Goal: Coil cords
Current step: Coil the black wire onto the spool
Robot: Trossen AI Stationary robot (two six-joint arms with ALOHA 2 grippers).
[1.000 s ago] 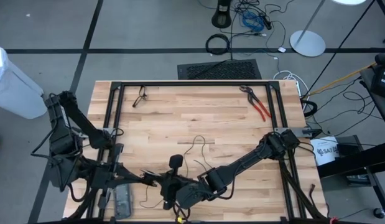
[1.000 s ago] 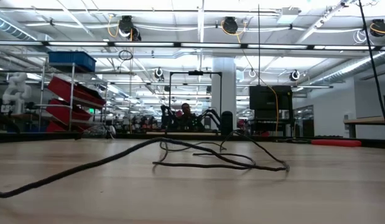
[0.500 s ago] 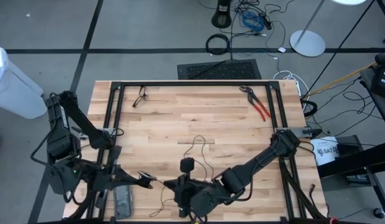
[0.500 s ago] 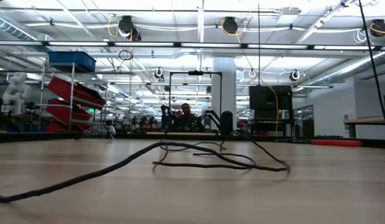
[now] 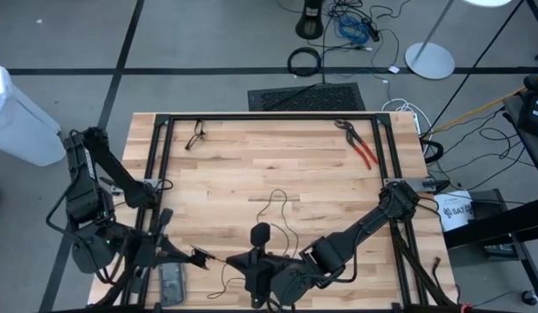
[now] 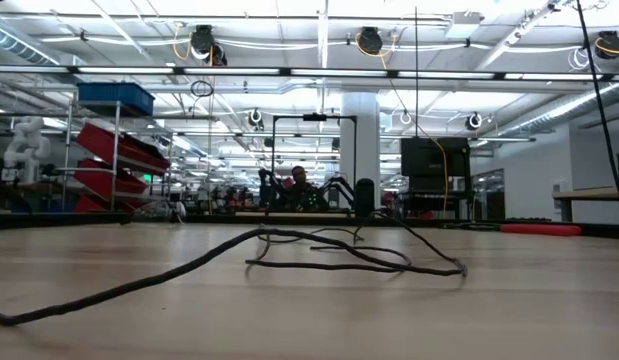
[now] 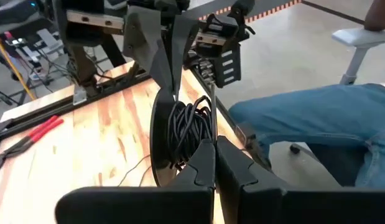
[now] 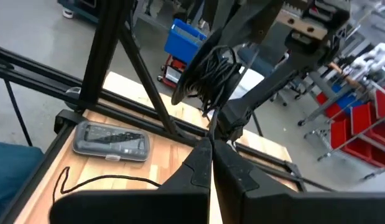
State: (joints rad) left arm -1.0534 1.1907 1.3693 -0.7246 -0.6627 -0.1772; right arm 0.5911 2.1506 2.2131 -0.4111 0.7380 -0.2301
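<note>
At the left of the pale wooden plank desk [image 5: 251, 165], seen from above, the left claw [image 5: 199, 257] is raised near the front edge, and its two dark fingers are pressed together, clenched on the rim of a reel of thin black cord [image 5: 282, 213]. Just beside it, on the front left corner of the desk, lies a flat grey rectangular case [image 5: 171, 283]. In the left wrist view the left claw [image 7: 215, 163] points at the right arm, and the pinched fingers hold the rim of the reel, with the cord wound on it in a dark bundle [image 7: 191, 127] in front of them. More to the middle, the loose part of the cord makes an open loop on the bare wood and runs toward the front edge; in the low view it lies flat on the desk in long curves [image 6: 319, 255], with one end going off toward the left. The right claw [image 5: 253, 261] is at the front middle of the desk, near the left claw, and it is clenched too. In the right wrist view the right claw [image 8: 211, 152] has its fingers closed together, with the cord bundle [image 8: 211, 71] just beyond their tips; if it really pinches a strand I cannot tell. At the far right corner of the desk lie red-handled pliers [image 5: 360, 145], well apart from both arms.
</note>
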